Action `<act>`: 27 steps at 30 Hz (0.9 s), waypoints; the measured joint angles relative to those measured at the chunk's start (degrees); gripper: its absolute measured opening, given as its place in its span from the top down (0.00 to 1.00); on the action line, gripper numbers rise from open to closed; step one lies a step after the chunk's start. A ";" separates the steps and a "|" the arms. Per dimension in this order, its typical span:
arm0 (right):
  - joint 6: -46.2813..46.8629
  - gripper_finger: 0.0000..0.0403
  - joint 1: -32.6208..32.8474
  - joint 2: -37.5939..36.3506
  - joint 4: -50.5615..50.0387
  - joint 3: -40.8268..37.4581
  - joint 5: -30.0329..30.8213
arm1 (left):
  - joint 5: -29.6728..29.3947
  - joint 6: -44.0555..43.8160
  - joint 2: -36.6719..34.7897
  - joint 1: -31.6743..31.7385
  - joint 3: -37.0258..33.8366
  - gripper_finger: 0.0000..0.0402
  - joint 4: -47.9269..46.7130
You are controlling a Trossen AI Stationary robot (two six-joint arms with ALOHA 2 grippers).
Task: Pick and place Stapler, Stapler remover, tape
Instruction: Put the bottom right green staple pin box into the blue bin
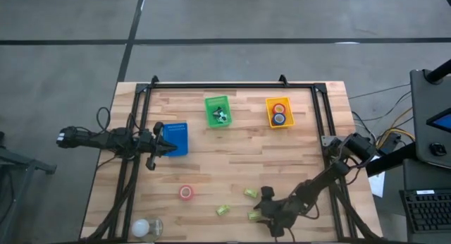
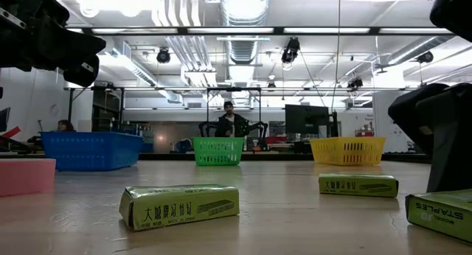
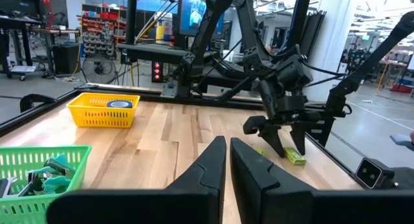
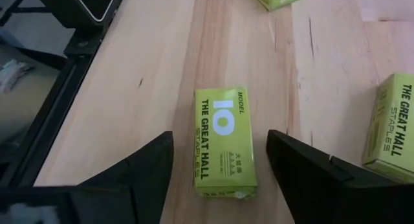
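Note:
My right gripper point(image 4: 220, 138) is open near the table's near edge. Its fingers stand on either side of a lime-green staple box point(image 4: 223, 143) lying flat on the table, and do not touch it. The gripper and box also show in the high view point(image 1: 262, 213) and in the left wrist view point(image 3: 284, 136). A red tape roll point(image 1: 186, 193) lies flat on the table at the near left. A red and a blue tape roll point(image 1: 280, 114) lie in the yellow basket point(image 1: 269, 103). My left gripper point(image 3: 228, 164) is shut and empty beside the blue basket point(image 1: 177, 138).
Two more staple boxes point(image 1: 249, 193) point(image 1: 223, 210) lie near my right gripper. A green basket point(image 1: 208, 103) with small items stands at the far middle. A white round object point(image 1: 144, 228) sits at the near left corner. A dark frame point(image 1: 225, 86) rings the table. People sit in the room beyond point(image 2: 228, 119).

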 joint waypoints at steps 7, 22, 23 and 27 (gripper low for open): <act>2.68 0.54 -0.07 -1.23 -1.31 -0.21 -0.71 | 0.00 0.00 0.00 -0.01 0.00 0.94 0.00; 2.76 0.72 0.22 -5.82 -2.22 -0.53 -1.22 | -0.31 -8.29 0.02 -0.01 -0.01 0.94 12.23; 2.36 0.71 0.14 -6.29 -2.31 -0.54 -0.78 | -0.43 -9.40 0.02 -0.01 0.00 0.94 13.71; -0.07 0.70 -0.63 -8.07 -2.10 -0.54 0.42 | -0.96 -10.89 0.02 0.01 -0.01 0.94 20.43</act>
